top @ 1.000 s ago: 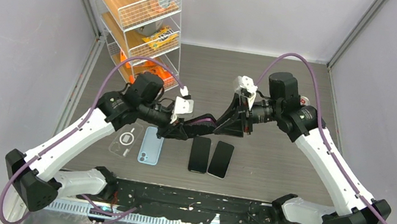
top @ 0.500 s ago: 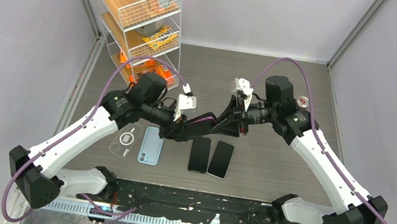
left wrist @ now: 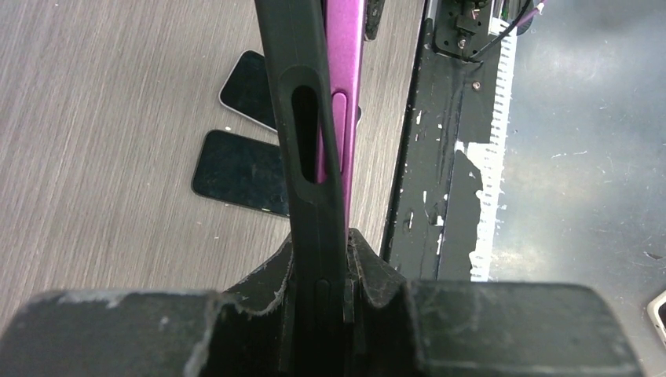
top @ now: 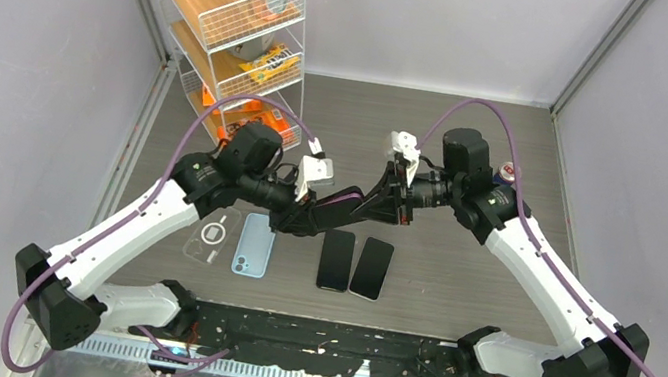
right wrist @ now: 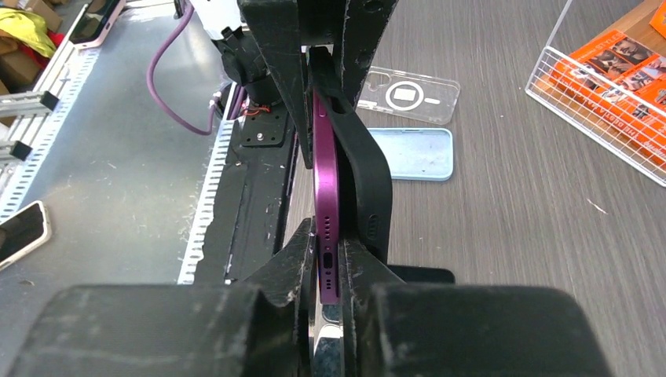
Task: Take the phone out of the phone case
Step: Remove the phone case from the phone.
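Held up over the middle of the table (top: 478,151), the purple phone (right wrist: 324,157) sits half out of the black phone case (right wrist: 365,181), gripped from both ends. The right gripper (right wrist: 326,267) is clamped on the phone's port end, where the case has bowed off to one side. The left gripper (left wrist: 320,263) is closed tight on the case's edge at the other end; I cannot tell whether it nips the phone's rim too. The step in hand looks like the peel itself. To do it well, I'd have the left hold the case dead steady while the right eases the phone sideways out of the lip, one corner at a time and without twisting. Both grips are on thin edges, so a jerk could spring either piece loose. Staying low would soften any drop. The table is grey wood-grain, and just near of the grippers lie two dark phones (top: 353,264) side by side. Left of them are a pale blue case (top: 253,244) and a clear case (top: 212,233). A wire rack (top: 236,11) stands at the far left corner, and plain pale walls (top: 18,47) close in the sides.
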`<move>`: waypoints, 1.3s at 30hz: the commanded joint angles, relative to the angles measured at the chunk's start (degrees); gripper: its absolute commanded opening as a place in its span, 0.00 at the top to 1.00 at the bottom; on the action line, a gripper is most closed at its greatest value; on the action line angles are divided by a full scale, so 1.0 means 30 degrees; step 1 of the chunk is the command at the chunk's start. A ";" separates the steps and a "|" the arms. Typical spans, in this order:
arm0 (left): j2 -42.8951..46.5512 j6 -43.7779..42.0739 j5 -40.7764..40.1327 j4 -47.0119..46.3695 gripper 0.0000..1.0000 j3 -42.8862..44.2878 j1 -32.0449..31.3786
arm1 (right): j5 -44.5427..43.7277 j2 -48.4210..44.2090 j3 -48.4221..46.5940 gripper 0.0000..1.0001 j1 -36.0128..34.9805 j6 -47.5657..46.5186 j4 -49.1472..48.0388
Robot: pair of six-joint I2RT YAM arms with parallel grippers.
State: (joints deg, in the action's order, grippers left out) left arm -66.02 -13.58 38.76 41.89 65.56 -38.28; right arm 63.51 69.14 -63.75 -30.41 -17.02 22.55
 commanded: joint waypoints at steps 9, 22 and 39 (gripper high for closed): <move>0.0789 -0.0594 0.0641 -0.3216 0.52 0.0889 0.0332 | -0.0753 0.0069 -0.2408 0.95 -0.0906 -0.4777 0.5548; 0.0746 0.1999 0.1931 -0.4354 0.19 0.1853 0.0862 | -0.1983 -0.0052 -0.2179 0.95 -0.1019 -0.5980 0.6186; -0.2164 0.8153 0.2449 -0.7186 0.33 0.2275 0.0810 | -0.1795 0.0130 -0.2246 0.95 -0.1053 -0.5439 0.5905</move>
State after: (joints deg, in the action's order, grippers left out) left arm -71.96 7.01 44.21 24.80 70.11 -35.99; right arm 55.77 69.91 -68.47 -33.28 -33.74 42.94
